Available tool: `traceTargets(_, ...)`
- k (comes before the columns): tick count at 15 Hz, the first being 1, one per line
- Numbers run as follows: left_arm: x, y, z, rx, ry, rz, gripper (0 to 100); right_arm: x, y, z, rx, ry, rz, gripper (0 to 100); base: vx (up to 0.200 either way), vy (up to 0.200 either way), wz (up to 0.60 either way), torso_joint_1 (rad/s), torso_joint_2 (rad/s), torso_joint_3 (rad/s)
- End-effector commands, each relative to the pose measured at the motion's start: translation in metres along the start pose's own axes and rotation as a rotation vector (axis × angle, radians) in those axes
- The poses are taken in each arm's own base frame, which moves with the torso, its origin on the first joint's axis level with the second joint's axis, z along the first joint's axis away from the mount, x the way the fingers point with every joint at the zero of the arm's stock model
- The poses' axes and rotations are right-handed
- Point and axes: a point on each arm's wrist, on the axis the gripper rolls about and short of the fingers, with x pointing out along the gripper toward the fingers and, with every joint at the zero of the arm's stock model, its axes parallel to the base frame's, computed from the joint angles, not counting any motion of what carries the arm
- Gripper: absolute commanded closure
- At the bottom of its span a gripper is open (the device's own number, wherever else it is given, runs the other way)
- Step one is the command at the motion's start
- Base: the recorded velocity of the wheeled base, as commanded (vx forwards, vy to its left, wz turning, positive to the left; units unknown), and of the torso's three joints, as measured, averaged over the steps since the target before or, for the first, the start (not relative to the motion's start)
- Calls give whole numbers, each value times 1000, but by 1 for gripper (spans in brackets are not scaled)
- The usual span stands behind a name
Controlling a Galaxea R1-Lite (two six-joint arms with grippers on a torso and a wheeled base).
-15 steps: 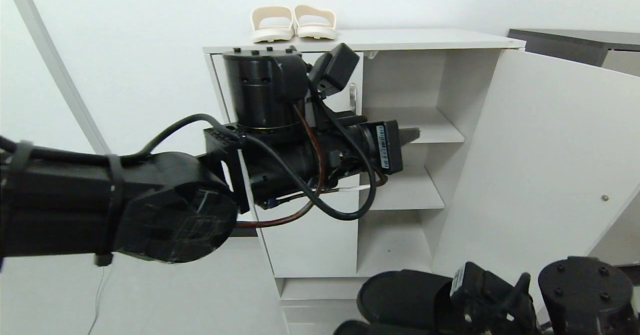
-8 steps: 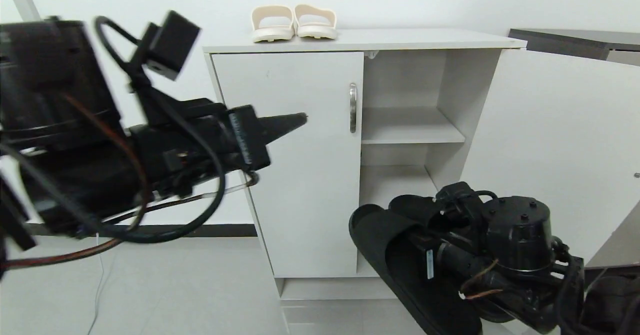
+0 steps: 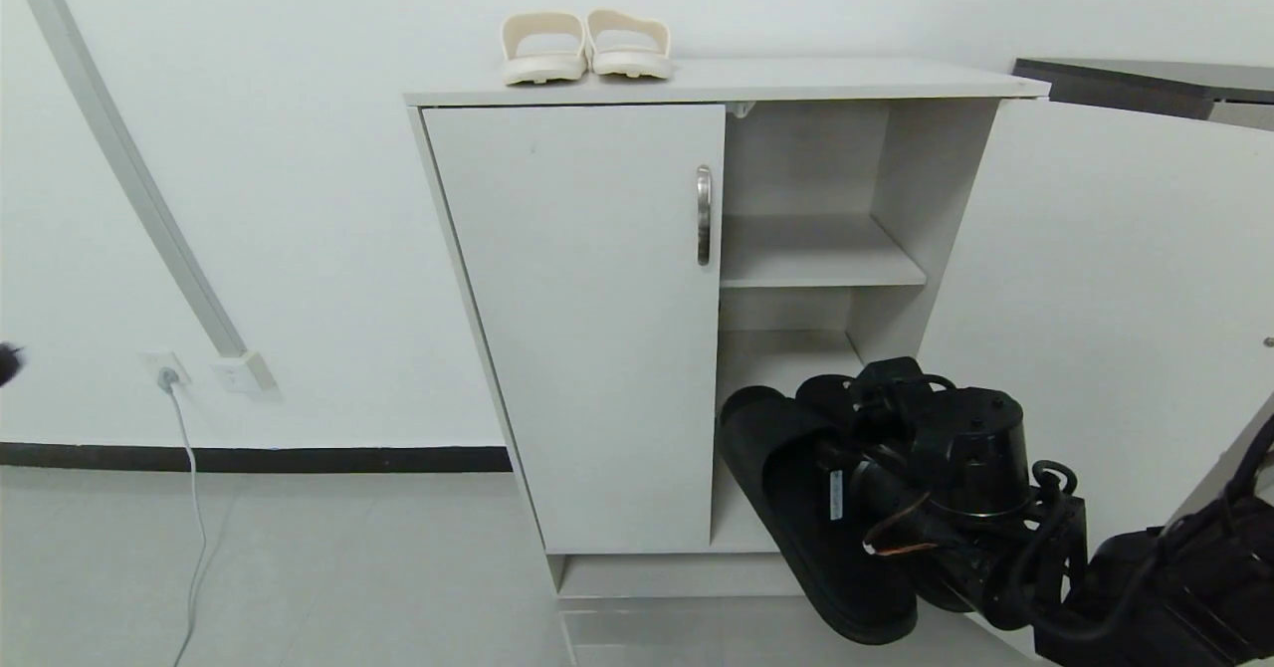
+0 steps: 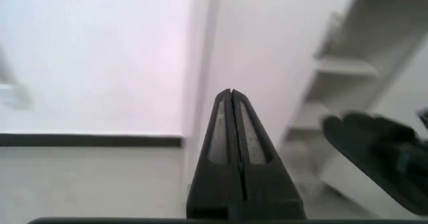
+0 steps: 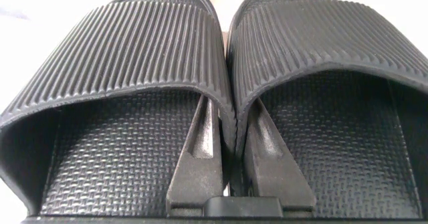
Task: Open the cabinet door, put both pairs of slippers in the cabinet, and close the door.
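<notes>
White wall (image 3: pixel 299 199) backs the open cabinet (image 3: pixel 846 76); low before it our right pincer (image 5: pixel 231 127) pinches black slippers (image 3: pixel 796 493); our left pincer (image 4: pixel 231 98) is pressed together.

Black slippers (image 5: pixel 134 57) — ribbed matt rubber; cabinet (image 3: pixel 577 348) — smooth matt laminate

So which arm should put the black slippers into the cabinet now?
Right, probably. The right gripper is shut on the black slippers, just in front of the cabinet on its open side. The left gripper is shut with nothing in it, farther from the shelves.
</notes>
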Motion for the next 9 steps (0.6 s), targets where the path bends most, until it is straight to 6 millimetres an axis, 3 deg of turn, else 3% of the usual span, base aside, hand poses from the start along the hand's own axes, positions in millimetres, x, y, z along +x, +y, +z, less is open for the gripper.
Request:
traceTargets(1, -64, 16, -56, 5, -102, 223, 100, -1, 0, -1, -3, 4, 0, 100, 0, 0, 0, 0, 0, 0)
traceTargets(6, -80, 20, -134, 69, -78, 359, 100, -4, 0, -7, -17, 21, 5, 100, 0, 0, 0, 0, 0, 0)
traceTargets(9, -81, 21, -158, 100, -69, 284, 100, -5, 1, -8, -19, 19, 9, 100, 0, 0, 0, 0, 0, 0)
